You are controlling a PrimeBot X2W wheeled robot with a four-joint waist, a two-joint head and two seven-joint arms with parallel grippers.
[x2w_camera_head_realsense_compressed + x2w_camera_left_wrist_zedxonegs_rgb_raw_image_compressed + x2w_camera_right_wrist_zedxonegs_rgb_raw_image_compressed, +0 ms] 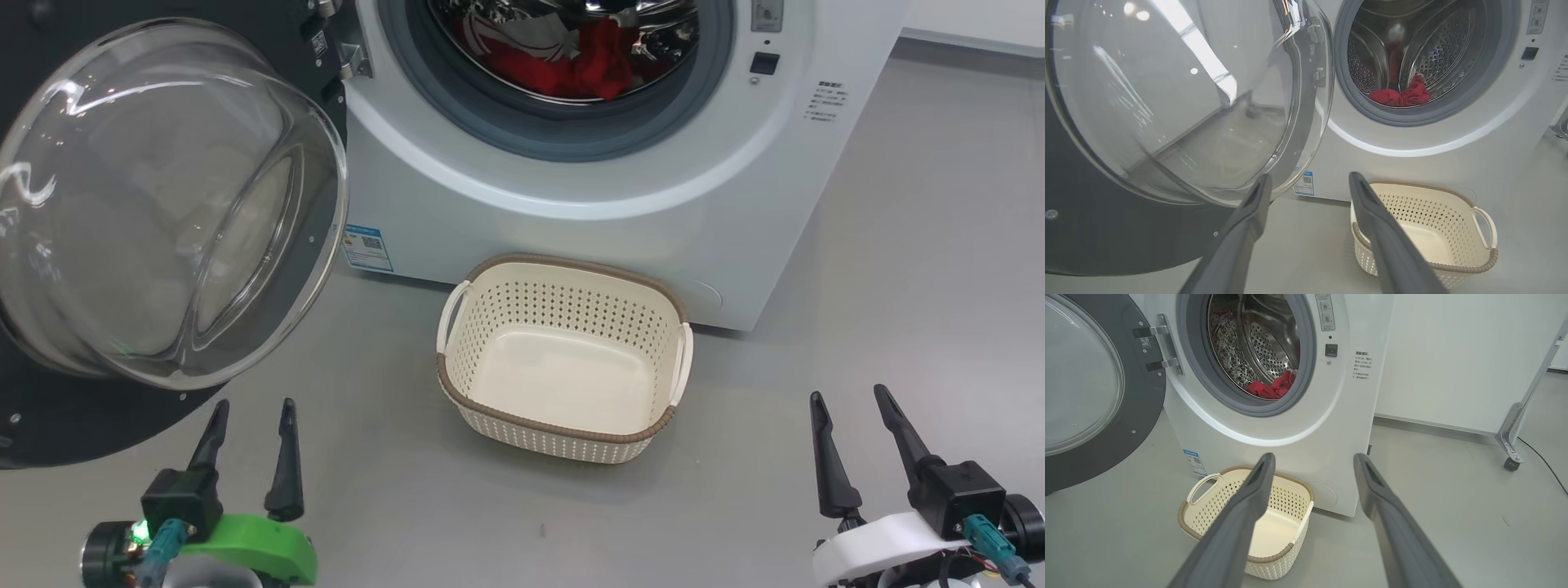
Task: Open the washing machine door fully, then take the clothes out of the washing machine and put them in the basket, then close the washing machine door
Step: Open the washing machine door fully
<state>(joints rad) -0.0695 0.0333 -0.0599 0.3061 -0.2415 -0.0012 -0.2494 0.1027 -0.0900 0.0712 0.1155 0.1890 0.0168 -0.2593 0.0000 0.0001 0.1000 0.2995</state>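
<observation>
Clothes [588,69], red with a patch of white, lie in a heap at the bottom of the steel drum [1257,347], inside the washing machine [620,220] and behind its grey rubber seal [571,139]. The washing machine door [163,212] is swung wide open on its hinge [1161,347] to my left. Its clear glass bowl bulges toward me, with the black rim running round it. The basket [563,264] stands upright on the grey floor [898,286], just in front of the machine and below the drum opening. Its cream bottom is bare, and it has a white handle at each side. A small blue sticker [367,247] sits at the machine's lower front corner, between door and basket in the head view.

My left pincer [255,404] hangs low near the floor, close to the lower edge of the door. Its two dark fingers stand apart with a clear gap between them, and it grips nothing. Whether its tips are clear of the door I cannot tell. My right pincer [848,394] is low on the other side, to the right of the basket and well apart from it, its fingers spread wide and holding nothing. In the right wrist view a wheeled metal leg [1510,435] stands by the white wall.
</observation>
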